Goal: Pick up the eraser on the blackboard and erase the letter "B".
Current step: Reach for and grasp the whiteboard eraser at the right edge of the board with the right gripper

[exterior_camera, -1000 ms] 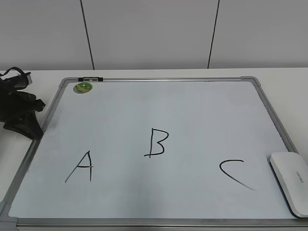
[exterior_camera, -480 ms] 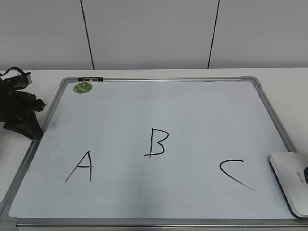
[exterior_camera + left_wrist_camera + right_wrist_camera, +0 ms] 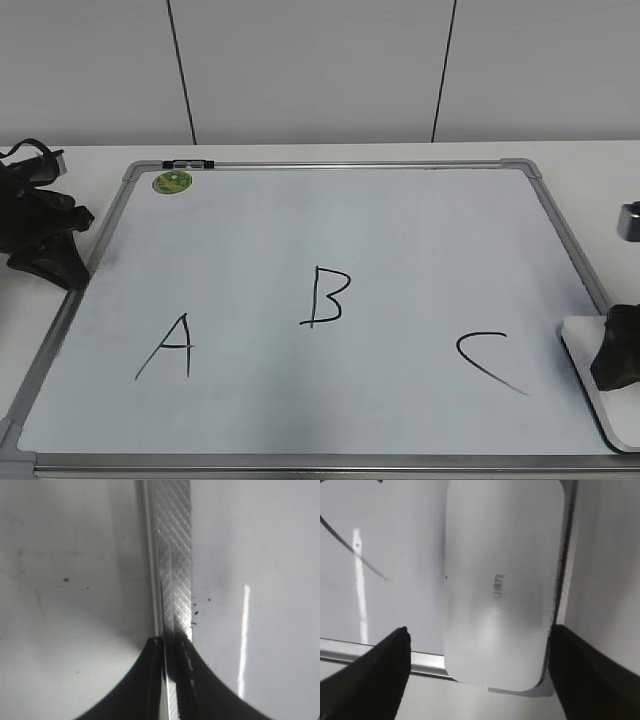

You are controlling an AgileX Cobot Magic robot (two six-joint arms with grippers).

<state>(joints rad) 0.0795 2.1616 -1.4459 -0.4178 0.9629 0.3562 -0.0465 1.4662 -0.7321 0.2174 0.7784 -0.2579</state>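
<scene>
Right gripper over the eraser, B untouched.

Exterior: board flat on desk; B mid-board between A and C; green magnet near far-left corner; eraser at near-right corner, half hidden by dark right gripper; left gripper parked at left edge. Left wrist: only frame strip and fingers low over it; nearly shut. Right wrist: fingers wide apart, flanking eraser, nothing gripped; eraser overhanging frame, C stroke beside.
</scene>
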